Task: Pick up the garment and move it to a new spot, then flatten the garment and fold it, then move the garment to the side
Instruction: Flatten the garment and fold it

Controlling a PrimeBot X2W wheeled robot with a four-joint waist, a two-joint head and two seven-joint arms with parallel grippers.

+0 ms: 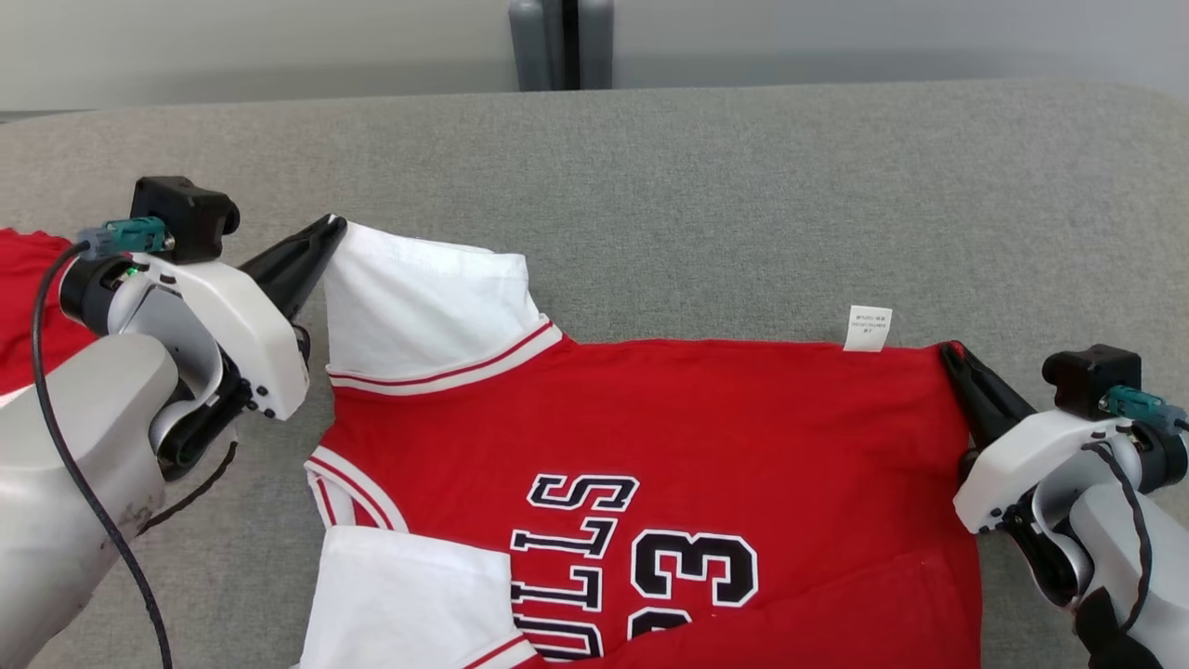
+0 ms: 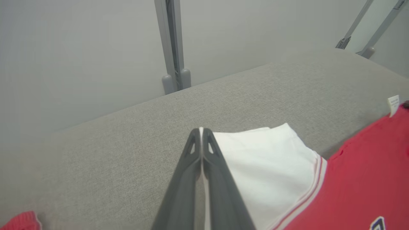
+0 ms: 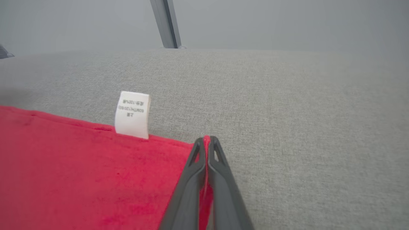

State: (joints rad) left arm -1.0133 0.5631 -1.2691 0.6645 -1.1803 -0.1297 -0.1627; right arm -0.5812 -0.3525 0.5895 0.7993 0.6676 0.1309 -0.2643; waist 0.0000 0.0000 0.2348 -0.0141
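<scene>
- The garment (image 1: 706,437), a red jersey with black-and-white lettering and numerals, lies spread on the grey fabric surface (image 1: 743,186). Its lower part runs off the bottom of the head view.
- Its near sleeve (image 1: 399,595) is white and lies at the lower left, next to the lettering.
- The right fingers (image 1: 949,351) are pressed together on the garment's far right corner. In the right wrist view a strip of red cloth shows pinched between them (image 3: 207,140).
- A white label (image 1: 868,328) sticks out from the garment's far edge, just beside that corner (image 3: 132,114).
- The far sleeve (image 1: 418,297), white with a red-striped band, is held up by the left gripper.
- The left fingers (image 1: 330,228) are closed on this sleeve's outer corner. In the left wrist view a thin white line shows between their tips (image 2: 203,131).
- A separate red cloth (image 1: 23,297) lies at the left edge, behind the left arm.
- Beyond the surface's far edge stands a grey post (image 1: 560,42).
</scene>
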